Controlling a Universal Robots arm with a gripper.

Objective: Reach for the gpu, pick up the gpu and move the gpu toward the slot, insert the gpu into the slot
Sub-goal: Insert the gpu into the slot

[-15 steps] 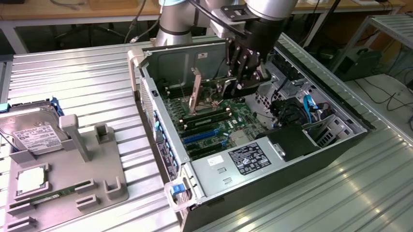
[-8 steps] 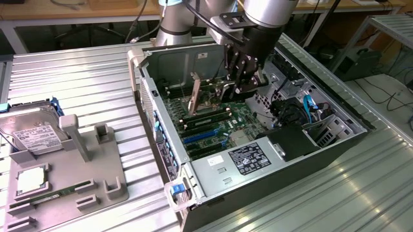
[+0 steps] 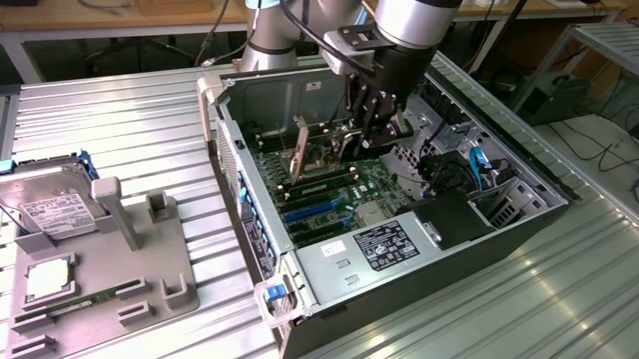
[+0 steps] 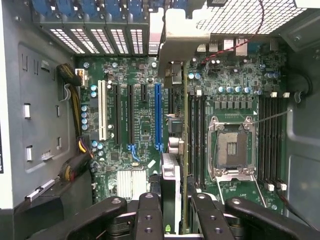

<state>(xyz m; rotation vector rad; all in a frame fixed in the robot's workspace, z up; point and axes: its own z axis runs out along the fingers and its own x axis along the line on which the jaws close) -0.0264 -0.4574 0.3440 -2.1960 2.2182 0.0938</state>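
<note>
The hand [image 3: 372, 133] hangs inside the open computer case [image 3: 519, 161], its dark fingers [image 4: 149, 215] pinched on the gpu [image 4: 172, 200], which stands on edge between them. In the wrist view the card runs away from the fingers toward 12 o'clock, ending in its silver metal bracket [image 4: 182, 37] up against the row of rear expansion openings [image 4: 95, 40]. In the exterior view the card [image 3: 298, 155] shows as a thin upright board at about 9 o'clock from the fingers, over the green motherboard [image 3: 340, 191].

The slot [image 4: 158, 115], a long blue strip, lies on the motherboard just beside the card's lower edge, on its 9 o'clock side in the wrist view. Whether the card's edge has entered any connector cannot be told. At 3 o'clock from the card sit black memory slots [image 4: 197, 135] and the square silver processor socket [image 4: 232, 147]. A white slot [image 4: 102, 110] lies farther toward 9 o'clock.

In the exterior view the case lies on its side on a ribbed metal counter [image 3: 130, 127]. Its power supply [image 3: 384, 247], bearing a label, fills the corner at 6 o'clock. At 9 o'clock from the case, well apart, a grey holder tray [image 3: 150, 262] carries a silver hard drive [image 3: 55, 209], a square chip [image 3: 47, 278] and a slim green memory stick [image 3: 75, 305].
</note>
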